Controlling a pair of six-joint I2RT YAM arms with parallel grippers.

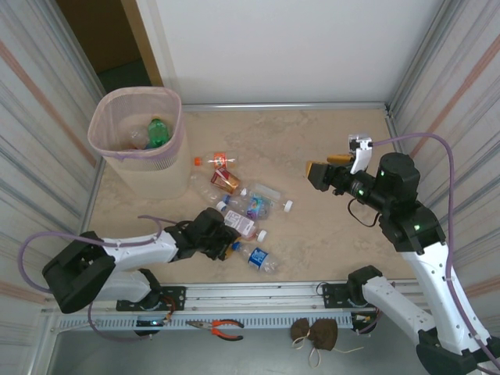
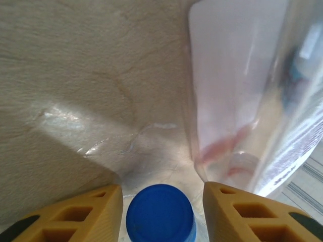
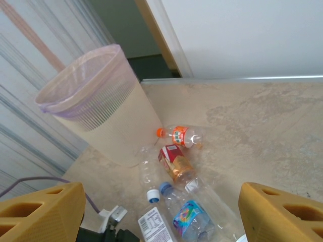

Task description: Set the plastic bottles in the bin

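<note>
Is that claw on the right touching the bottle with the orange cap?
Apart. In the right wrist view the right gripper hangs open in the air, and the orange-capped bottle lies far beyond its fingertips.

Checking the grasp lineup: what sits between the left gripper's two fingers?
A blue bottle cap sits between the fingers of the left gripper, with a small gap on either side, as seen in the left wrist view.
</note>
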